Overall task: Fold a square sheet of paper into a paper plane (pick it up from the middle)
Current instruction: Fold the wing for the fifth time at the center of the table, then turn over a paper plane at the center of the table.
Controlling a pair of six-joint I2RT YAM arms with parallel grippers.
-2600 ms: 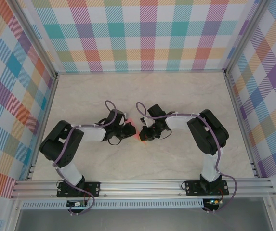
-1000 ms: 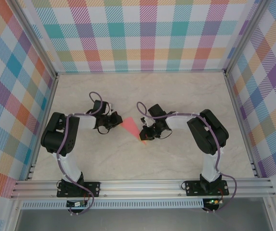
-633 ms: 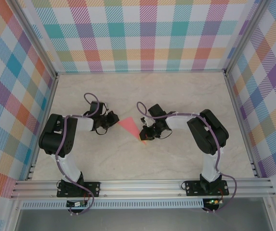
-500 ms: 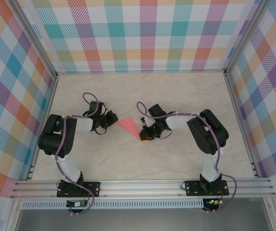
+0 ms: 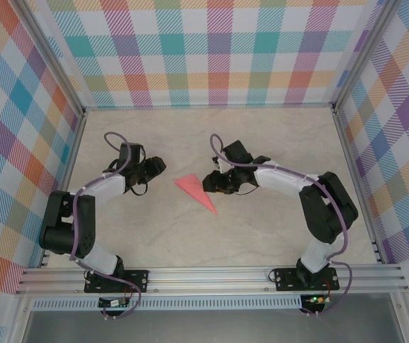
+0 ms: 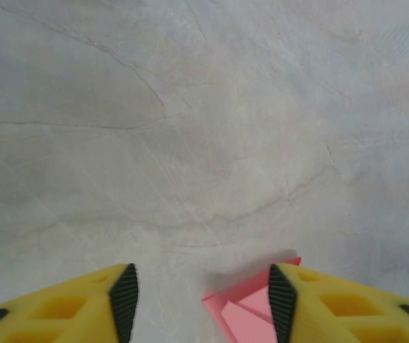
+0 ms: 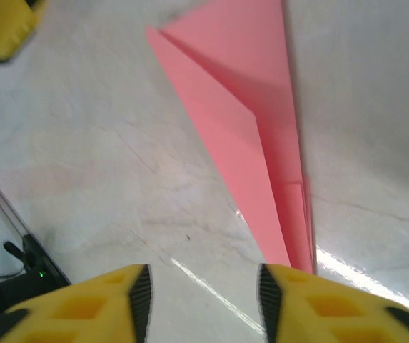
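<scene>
- Now, paper plane [image 5: 195, 191] lies flat on the marble table [image 5: 275, 143], nose toward the near edge, between both grippers.
- Right gripper [image 5: 208, 184] just beside the plane; jaws partly apart, holding nothing.
- Left gripper [image 5: 155, 167] near the tail, not touching; jaws partly apart, empty; tail corner shows between its fingers [image 6: 124, 300].
- Checked walls [image 5: 218, 50] behind.

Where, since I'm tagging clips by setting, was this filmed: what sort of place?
Probably a lab robot test cell: a pale marble-patterned tabletop boxed in by colourful plaid-printed wall panels, with two black robot arms bolted to a silver aluminium rail.
</scene>
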